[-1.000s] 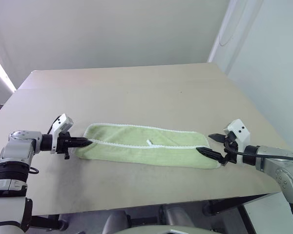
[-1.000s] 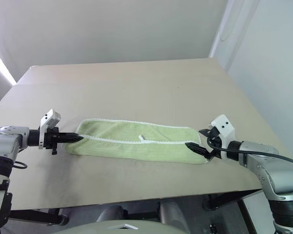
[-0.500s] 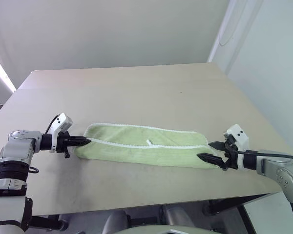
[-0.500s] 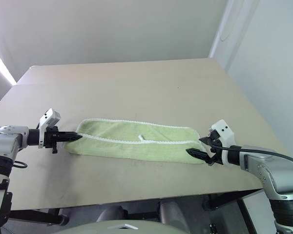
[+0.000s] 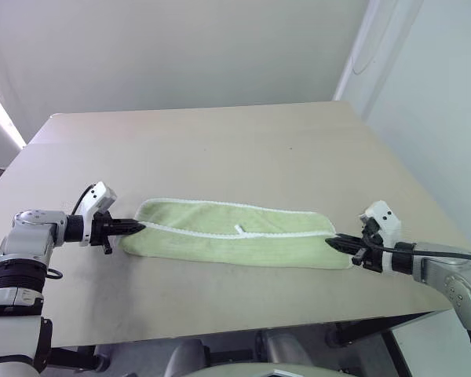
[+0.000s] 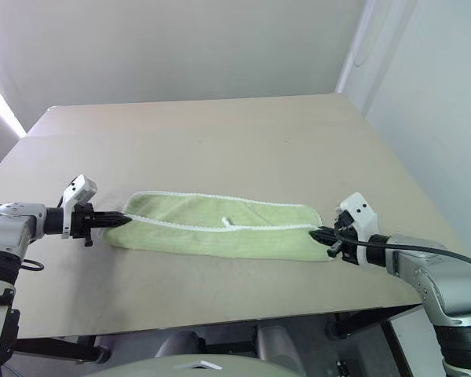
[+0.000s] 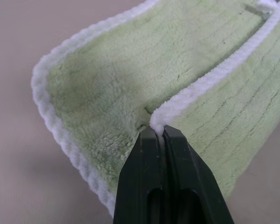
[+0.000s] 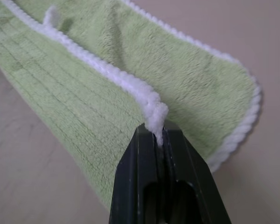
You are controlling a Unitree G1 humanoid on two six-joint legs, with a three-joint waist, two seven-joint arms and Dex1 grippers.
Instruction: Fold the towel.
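Observation:
The towel [image 5: 235,239], light yellow-green terry with white edging, lies folded lengthwise across the table's near half, with a small white tag [image 5: 239,230] on its upper layer. At its left end my left gripper [image 5: 140,228] is shut on the white edge; the left wrist view shows the edging [image 7: 196,88] pinched between the black fingers [image 7: 144,154]. At the right end my right gripper [image 5: 332,243] is shut on the white corner edge, and the right wrist view shows the edging [image 8: 154,112] caught between the fingers [image 8: 142,149].
The beige table [image 5: 220,149] stretches far behind the towel. Its near edge [image 5: 243,330] runs close below both grippers, and its right edge [image 5: 412,184] falls away beside my right arm. A white wall stands beyond.
My right gripper has closed from wide open onto the towel's right corner edge. The left gripper has stayed shut on the left end, and the towel has not shifted.

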